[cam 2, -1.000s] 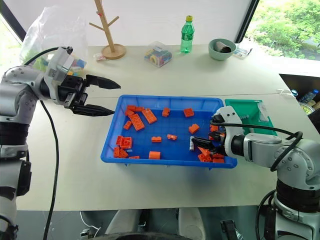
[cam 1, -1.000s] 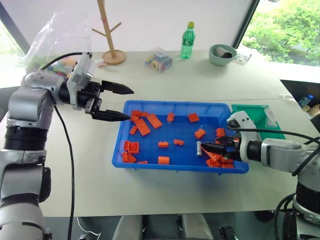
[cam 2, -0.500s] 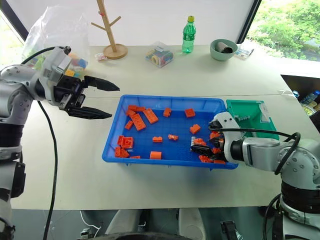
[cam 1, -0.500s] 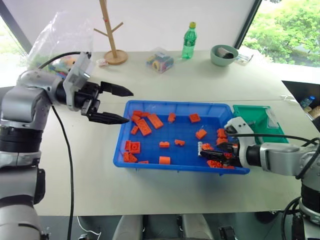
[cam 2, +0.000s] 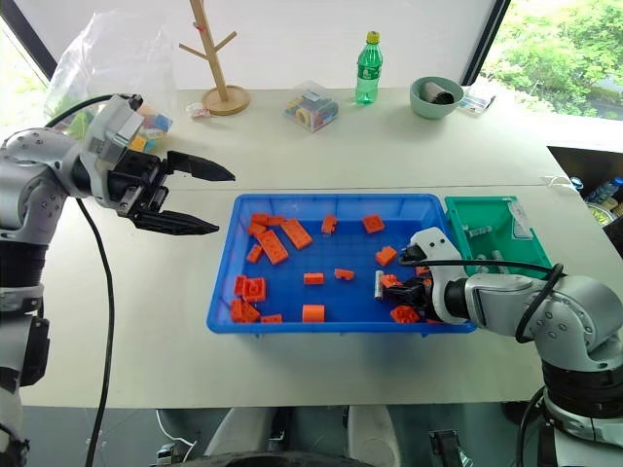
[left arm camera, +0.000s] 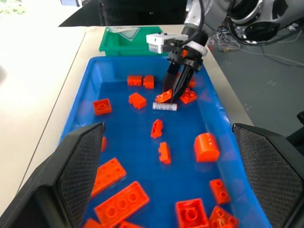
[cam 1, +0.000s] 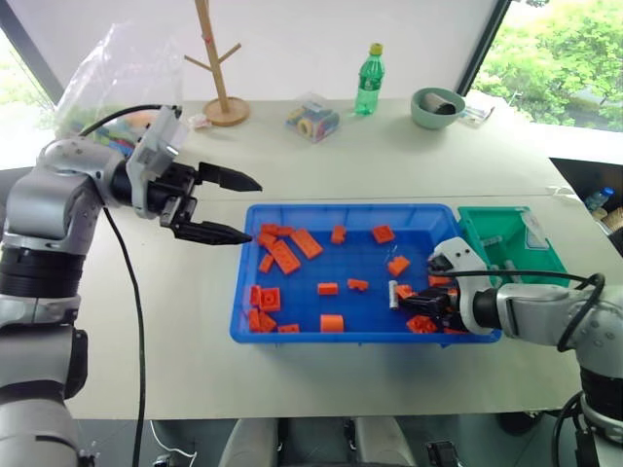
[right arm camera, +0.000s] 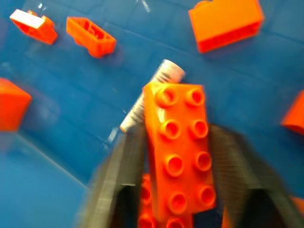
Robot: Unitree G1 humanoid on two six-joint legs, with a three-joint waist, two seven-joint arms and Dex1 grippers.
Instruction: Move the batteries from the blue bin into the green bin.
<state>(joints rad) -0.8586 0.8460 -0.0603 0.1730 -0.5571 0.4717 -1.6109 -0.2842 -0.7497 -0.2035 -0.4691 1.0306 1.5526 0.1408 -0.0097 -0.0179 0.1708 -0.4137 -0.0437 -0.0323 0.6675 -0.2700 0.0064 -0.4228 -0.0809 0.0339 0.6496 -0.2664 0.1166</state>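
Note:
The blue bin lies in the middle of the table, strewn with orange bricks. One silver battery lies near its right end, also seen as the battery from the left wrist. My right gripper reaches down into that end and is shut on an orange brick. The battery lies just past the fingertips, partly under the brick. The green bin stands against the tray's right end. My left gripper hovers open and empty above the table, left of the tray.
At the back of the table stand a wooden peg tree, a green bottle, a grey-green bowl and a clear box of coloured pieces. A plastic bag sits at the back left.
My right gripper has sunk a little into the tray and its wide-open fingers have closed onto an orange brick beside the battery. The left arm has held still.

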